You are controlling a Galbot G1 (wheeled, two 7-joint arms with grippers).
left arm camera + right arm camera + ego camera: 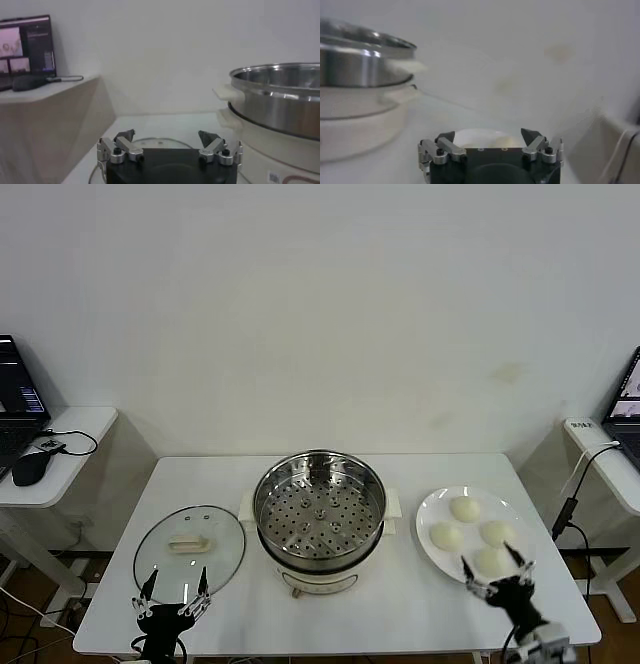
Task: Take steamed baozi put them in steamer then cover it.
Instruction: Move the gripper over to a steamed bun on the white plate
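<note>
The steamer (320,514), a shiny steel pot with a perforated tray on a cream base, stands at the table's middle and holds no buns. Four cream-white baozi (464,509) lie on a white plate (430,512) to its right. The glass cover (190,544) lies flat on the table to its left. My right gripper (495,568) is open at the plate's front edge, its fingers well above the level of the buns. My left gripper (176,588) is open and empty at the cover's front edge; the cover's rim shows in the left wrist view (165,142).
Side tables with laptops stand at the left (50,434) and right (610,454). A mouse (28,468) lies on the left one. A cable (570,504) hangs off the right one. The table's front edge runs just below both grippers.
</note>
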